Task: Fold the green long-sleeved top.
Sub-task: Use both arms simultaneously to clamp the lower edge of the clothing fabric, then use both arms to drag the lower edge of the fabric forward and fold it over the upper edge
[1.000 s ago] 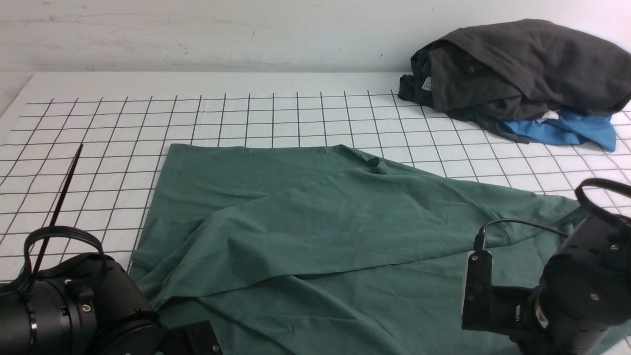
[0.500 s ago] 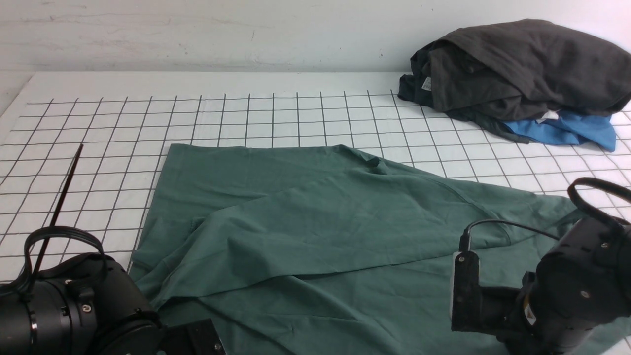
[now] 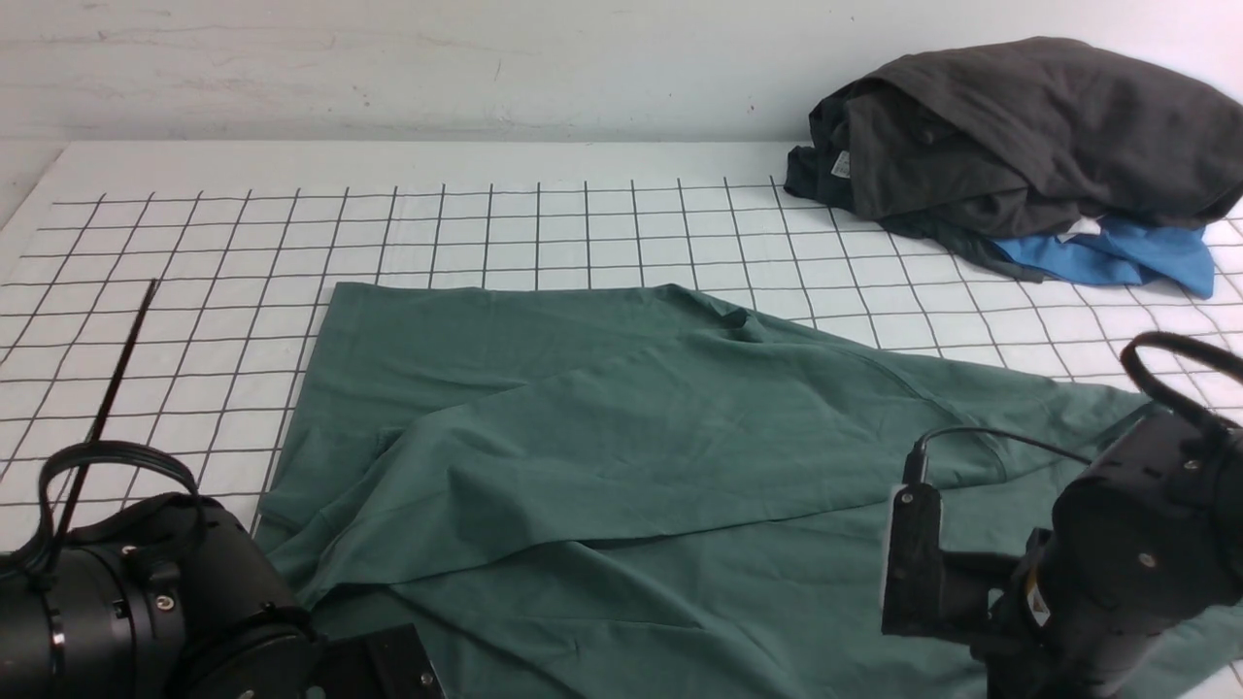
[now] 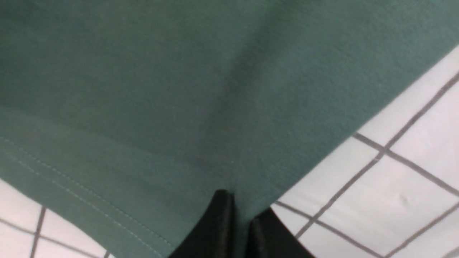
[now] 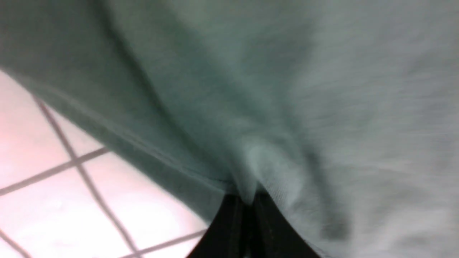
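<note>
1. Right gripper point(image 5: 247, 202) has just closed, now pinching the hem of the green top point(image 3: 621, 437)
2. Left gripper point(image 4: 242, 211) pinches it too
3. Top lies spread across the worktop point(image 3: 223, 340), probably ready for a two-handed fold

In my front view, the near edge of the green long-sleeved top point(image 3: 621, 437) is cut off and both tool tips are out of frame. My right wrist view blurs much of the cloth; the dark heap's point(image 3: 1049, 126) label is too small to read.
</note>
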Controlling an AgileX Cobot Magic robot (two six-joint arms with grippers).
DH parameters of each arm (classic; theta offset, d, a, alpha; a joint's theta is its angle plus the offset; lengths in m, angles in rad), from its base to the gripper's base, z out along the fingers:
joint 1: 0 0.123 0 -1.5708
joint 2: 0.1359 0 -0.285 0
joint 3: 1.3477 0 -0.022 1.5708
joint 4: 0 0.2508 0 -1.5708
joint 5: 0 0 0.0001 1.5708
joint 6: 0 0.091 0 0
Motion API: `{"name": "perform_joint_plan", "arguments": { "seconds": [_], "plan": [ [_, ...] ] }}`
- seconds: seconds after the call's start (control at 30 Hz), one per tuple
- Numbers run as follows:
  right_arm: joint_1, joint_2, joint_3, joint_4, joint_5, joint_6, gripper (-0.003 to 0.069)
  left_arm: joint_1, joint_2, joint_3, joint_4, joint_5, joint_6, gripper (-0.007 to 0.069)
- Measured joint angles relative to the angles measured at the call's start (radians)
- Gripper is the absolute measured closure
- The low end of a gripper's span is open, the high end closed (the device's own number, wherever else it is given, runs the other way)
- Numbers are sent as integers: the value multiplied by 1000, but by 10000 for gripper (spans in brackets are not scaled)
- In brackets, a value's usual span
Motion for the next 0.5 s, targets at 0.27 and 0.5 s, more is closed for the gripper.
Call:
{"name": "perform_joint_plan", "arguments": {
  "seconds": [0.27,0.5],
  "plan": [
    [-18,-63,-154,-8,72,-5,651,113,-73,-127,45,46,15,611],
    [-139,-27,-353,52,115,-69,651,290,-9,-352,59,52,147,611]
  ]
}}
